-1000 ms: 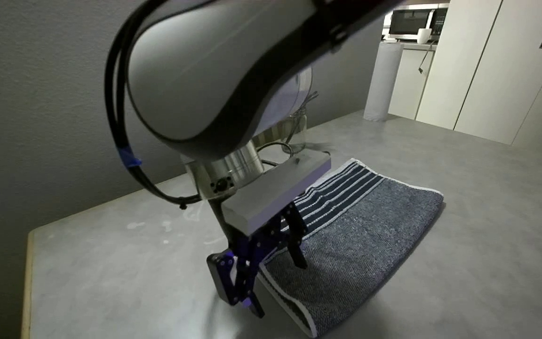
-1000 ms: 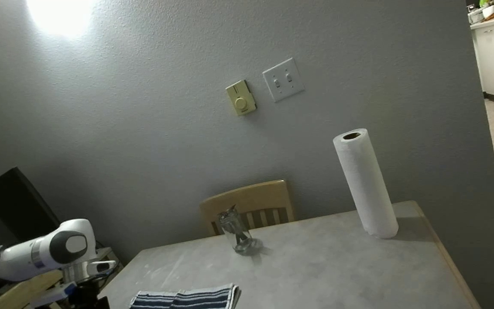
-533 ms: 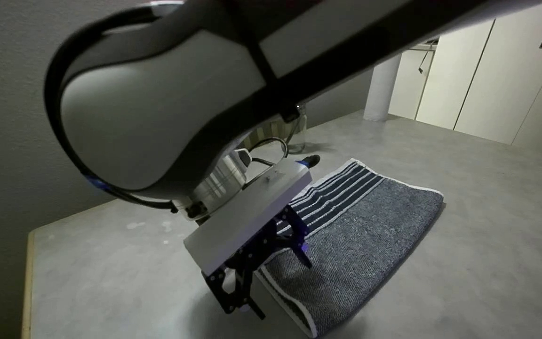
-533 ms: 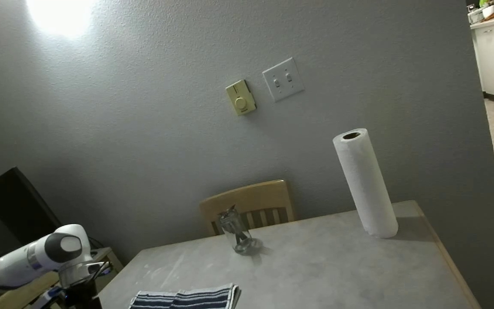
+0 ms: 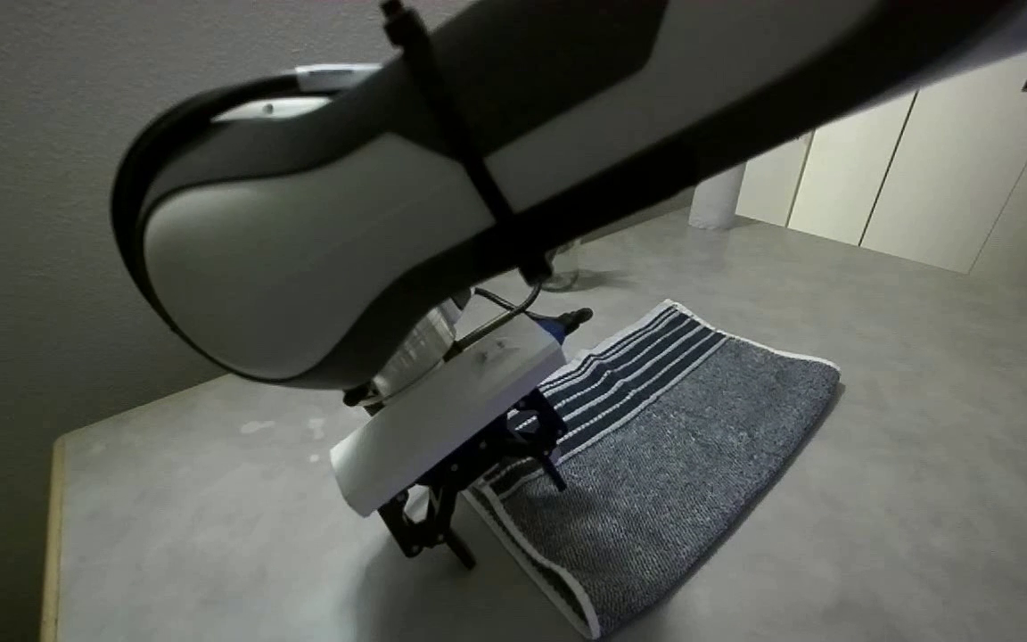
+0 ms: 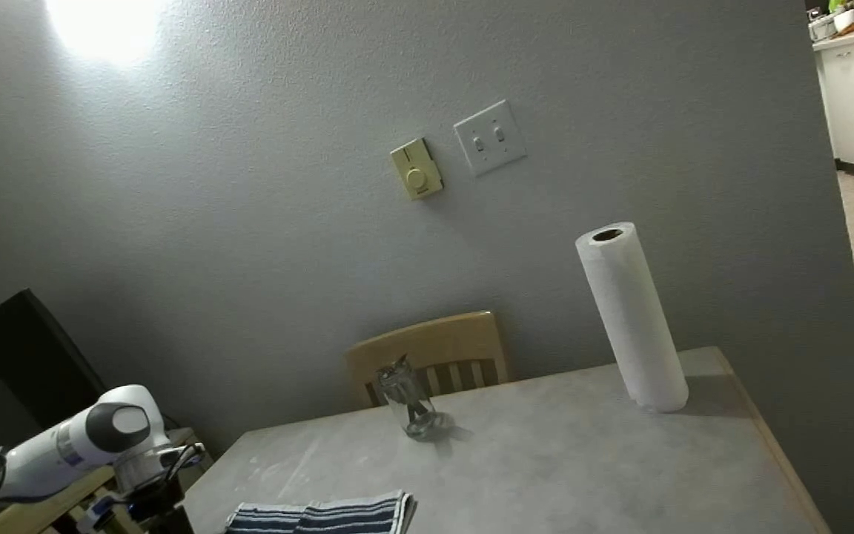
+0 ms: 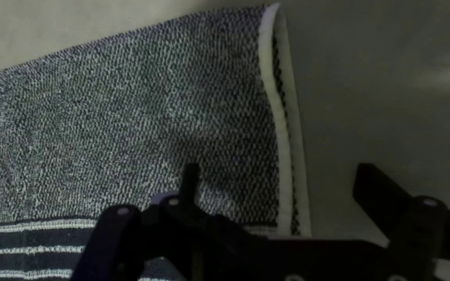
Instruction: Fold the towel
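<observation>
The towel (image 5: 683, 446) lies folded over on the table, dark grey-blue with white stripes along one side and pale edging. Its striped end (image 6: 323, 515) shows at the bottom of an exterior view. In the wrist view the towel (image 7: 131, 117) fills the left, and its two pale edges lie one over the other, slightly parted. My gripper (image 5: 514, 524) is open and empty above the towel's near short edge. In the wrist view the gripper (image 7: 279, 168) straddles that edge: one finger (image 7: 190, 183) over the cloth, the other finger (image 7: 377, 191) over bare table. I cannot tell whether they touch.
A glass jar holding utensils (image 6: 406, 400) and a paper towel roll (image 6: 634, 319) stand on the table (image 6: 545, 445). A wooden chair (image 6: 427, 345) and a grey wall (image 6: 286, 222) are behind it. The table's wooden edge (image 5: 52, 535) shows in an exterior view.
The arm's forearm has swung lower and the wrist has tilted. The gripper has shifted slightly up and left in an exterior view, still open. The towel has not moved.
</observation>
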Controlling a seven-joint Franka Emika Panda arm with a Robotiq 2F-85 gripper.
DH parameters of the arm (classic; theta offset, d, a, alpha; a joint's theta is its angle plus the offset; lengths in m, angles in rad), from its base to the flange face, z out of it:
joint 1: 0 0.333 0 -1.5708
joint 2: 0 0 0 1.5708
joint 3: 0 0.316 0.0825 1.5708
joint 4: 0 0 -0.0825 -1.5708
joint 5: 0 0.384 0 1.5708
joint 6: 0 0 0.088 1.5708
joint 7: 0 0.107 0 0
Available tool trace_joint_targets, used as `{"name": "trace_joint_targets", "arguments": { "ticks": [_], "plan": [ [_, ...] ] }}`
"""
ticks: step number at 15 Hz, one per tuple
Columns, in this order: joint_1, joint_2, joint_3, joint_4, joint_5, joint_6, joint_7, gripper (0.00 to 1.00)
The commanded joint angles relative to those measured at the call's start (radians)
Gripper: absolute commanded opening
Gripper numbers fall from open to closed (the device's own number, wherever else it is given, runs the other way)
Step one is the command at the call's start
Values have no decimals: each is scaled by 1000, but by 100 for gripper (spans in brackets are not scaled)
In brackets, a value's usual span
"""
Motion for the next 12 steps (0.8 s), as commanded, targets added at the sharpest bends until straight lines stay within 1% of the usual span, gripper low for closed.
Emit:
{"name": "trace_joint_targets", "arguments": {
  "ticks": [1,4,9,12],
  "plan": [
    [-9,37,-7,24,-3,76,6,100],
    [-4,28,-15,17,-11,59,13,100],
    [7,-5,-39,-30,-24,29,50,100],
    [13,-5,-46,-31,-28,10,70,100]
  ]
}}
